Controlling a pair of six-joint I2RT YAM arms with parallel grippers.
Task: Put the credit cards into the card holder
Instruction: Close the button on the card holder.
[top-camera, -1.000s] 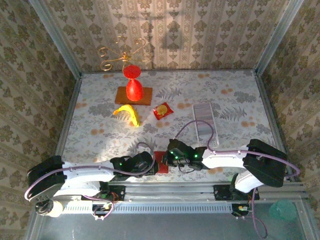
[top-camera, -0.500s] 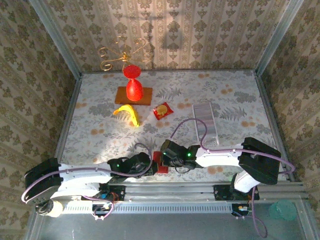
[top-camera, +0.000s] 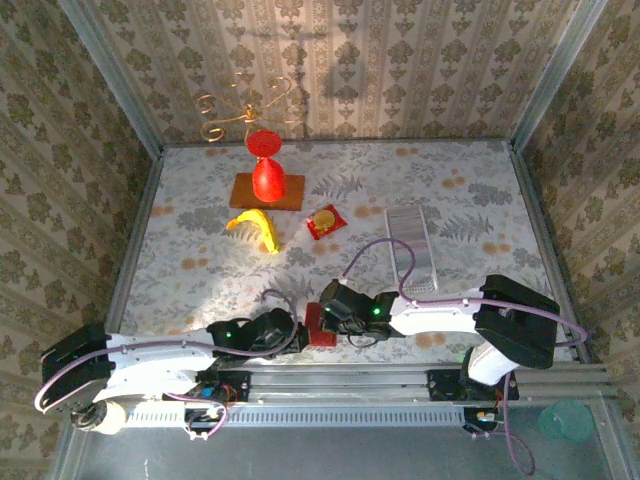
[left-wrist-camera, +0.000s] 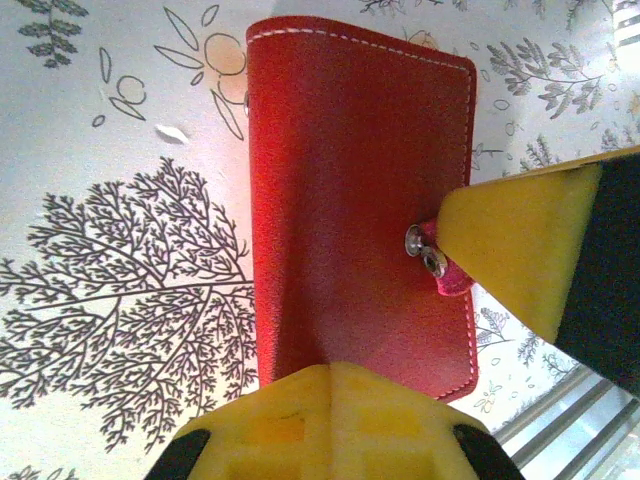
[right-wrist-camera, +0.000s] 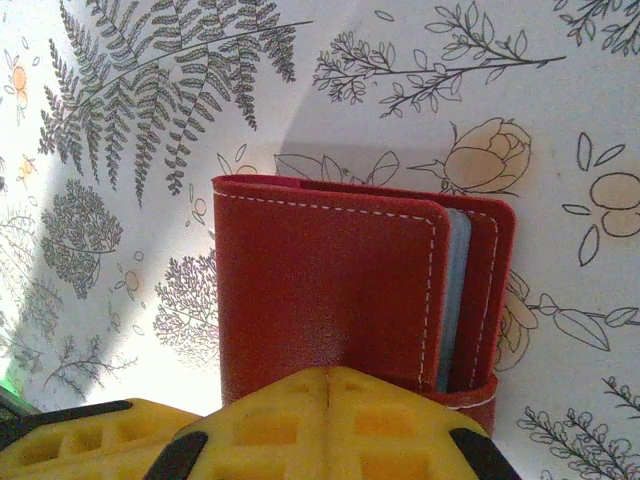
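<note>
Card holder (top-camera: 321, 328) lies flat at the near edge of the surface (top-camera: 470, 190), between the two grippers. The credit cards (top-camera: 410, 245) are tucked inside the holder. We see the left gripper (left-wrist-camera: 330, 380) and right gripper (right-wrist-camera: 328, 385) each with fingers pressed together, tips touching the holder from opposite sides.

The near edge of the card holder (left-wrist-camera: 350, 180) is covered by the closed left gripper (left-wrist-camera: 330, 374), and part of its clasp strap (left-wrist-camera: 442, 272) is hidden behind another yellow finger (left-wrist-camera: 510, 250). In the right wrist view its lower edge is covered by the right gripper (right-wrist-camera: 328, 378). Of the cards (right-wrist-camera: 456, 300) only a thin grey edge is seen; their number cannot be told. From above, the card holder is largely covered.
</note>
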